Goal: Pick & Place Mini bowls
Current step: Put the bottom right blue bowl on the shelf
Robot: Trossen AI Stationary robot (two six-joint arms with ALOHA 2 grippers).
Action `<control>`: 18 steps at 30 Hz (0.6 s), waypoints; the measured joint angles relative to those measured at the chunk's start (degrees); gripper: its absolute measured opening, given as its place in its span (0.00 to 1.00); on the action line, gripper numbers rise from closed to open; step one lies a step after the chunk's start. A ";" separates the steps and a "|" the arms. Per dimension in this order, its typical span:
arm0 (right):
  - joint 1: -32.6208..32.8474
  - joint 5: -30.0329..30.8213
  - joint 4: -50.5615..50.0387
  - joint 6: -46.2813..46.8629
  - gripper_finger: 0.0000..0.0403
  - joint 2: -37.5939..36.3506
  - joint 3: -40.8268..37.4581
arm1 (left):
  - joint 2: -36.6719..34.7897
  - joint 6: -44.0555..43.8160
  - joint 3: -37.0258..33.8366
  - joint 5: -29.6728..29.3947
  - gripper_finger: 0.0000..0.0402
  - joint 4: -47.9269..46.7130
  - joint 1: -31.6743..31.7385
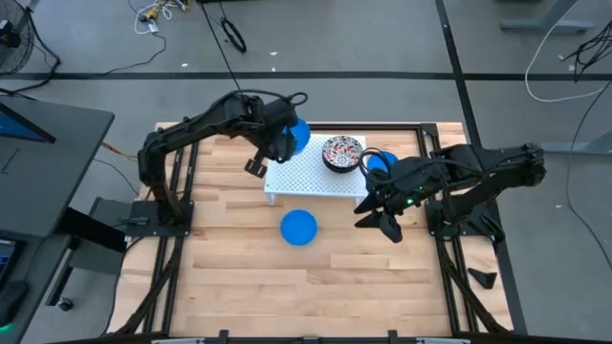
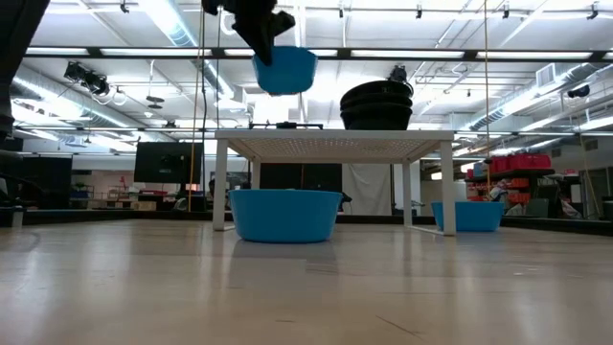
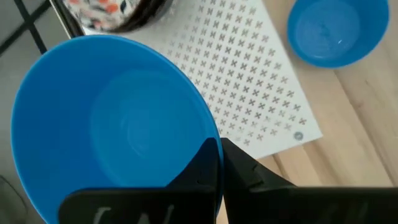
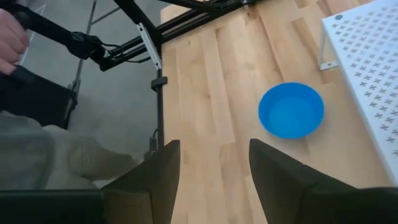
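Observation:
My left gripper [image 1: 275, 143] is shut on a plain blue mini bowl [image 1: 298, 134] and holds it in the air over the far left corner of the white perforated rack [image 1: 311, 174]; the low view shows this bowl [image 2: 284, 69] above the rack top. A stack of floral patterned bowls [image 1: 341, 153] sits on the rack. A second blue bowl [image 1: 298, 227] rests on its base on the table near the rack, and a third [image 1: 380, 162] lies right of the rack. My right gripper [image 1: 378, 218] hangs open over the table, right of the second bowl [image 4: 291, 110]. My left gripper [image 3: 219, 146] pinches the blue bowl's rim [image 3: 211, 134] with one finger inside the bowl and one outside. The bowl [image 3: 112, 118] is lifted clear of the rack, roughly upright with its opening up.
The rack stands on thin white legs [image 2: 219, 182] with room beneath. Bare wood lies toward the near edge [image 1: 306, 287]. A dark frame borders the table [image 4: 152, 56]. A person's hand [image 4: 9, 34] shows beyond the table's edge in the right wrist view.

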 joint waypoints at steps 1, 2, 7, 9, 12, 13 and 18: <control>0.16 0.00 0.00 0.24 0.48 0.00 0.00 | 0.41 -0.28 -0.06 0.10 0.01 -0.02 0.32; 0.28 0.00 0.06 0.26 0.48 0.00 0.00 | 0.86 -0.67 -0.15 0.37 0.01 -0.03 0.67; 0.45 0.00 0.19 0.26 0.48 0.00 0.00 | 2.06 -1.54 -2.62 0.66 0.01 1.63 1.56; 0.44 0.00 0.20 0.18 0.48 0.00 0.00 | 2.09 -2.20 -4.64 0.68 0.01 3.63 1.54; 0.44 0.00 0.17 0.06 0.48 0.00 0.00 | 2.10 -3.70 -7.88 0.72 0.01 6.70 1.33; 0.44 0.00 0.15 0.00 0.48 0.00 0.00 | 2.10 -4.19 -9.05 0.70 0.01 8.04 1.04; 0.44 0.00 -0.56 -0.18 0.48 0.00 0.00 | 2.10 -5.80 -14.71 0.72 0.01 11.96 -0.14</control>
